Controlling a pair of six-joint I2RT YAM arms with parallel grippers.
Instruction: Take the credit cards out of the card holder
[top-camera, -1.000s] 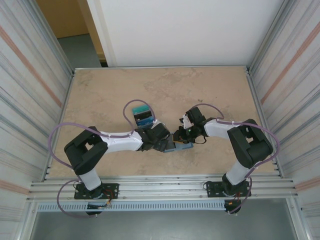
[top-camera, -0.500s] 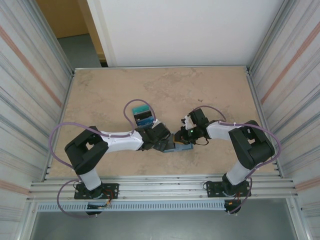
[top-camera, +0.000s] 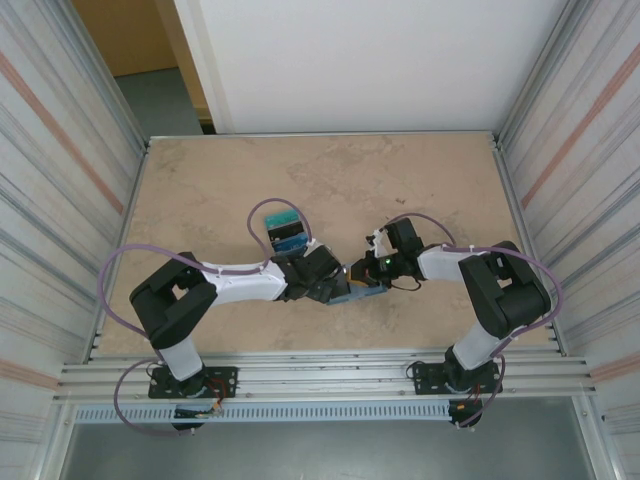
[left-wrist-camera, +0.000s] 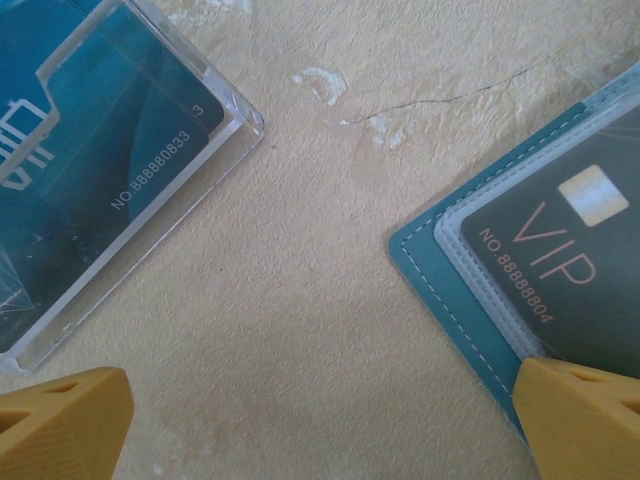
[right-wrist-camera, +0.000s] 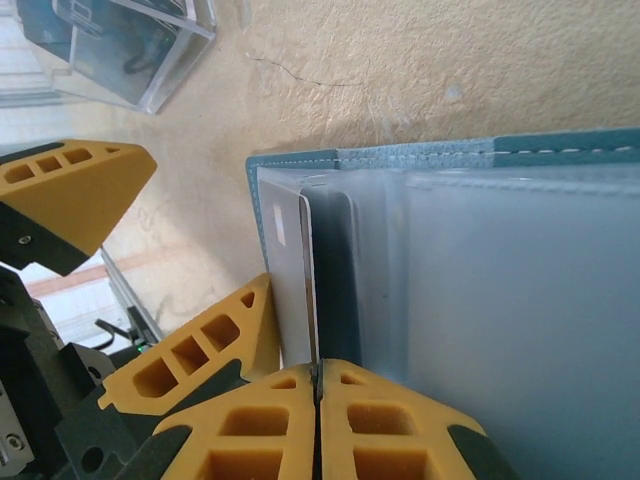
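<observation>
At the card holder (top-camera: 362, 292): my R hand (right-wrist-camera: 318, 375) pinches a card (right-wrist-camera: 290, 280).
Holder lies open on bench (top-camera: 220, 180) btwn my hands; R hand closed on card's edge at holder's end slot. L hand (left-wrist-camera: 320, 430) wide open, one fingertip over holder's corner by black VIP card (left-wrist-camera: 560, 260). Clear box (left-wrist-camera: 100, 180) w/ teal cards sits near holder, not touching.

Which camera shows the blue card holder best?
Right wrist: the card holder shows its stitched edge and clear sleeves close up. Left wrist catches one corner with a VIP card; from the top it is small and half hidden.
</observation>
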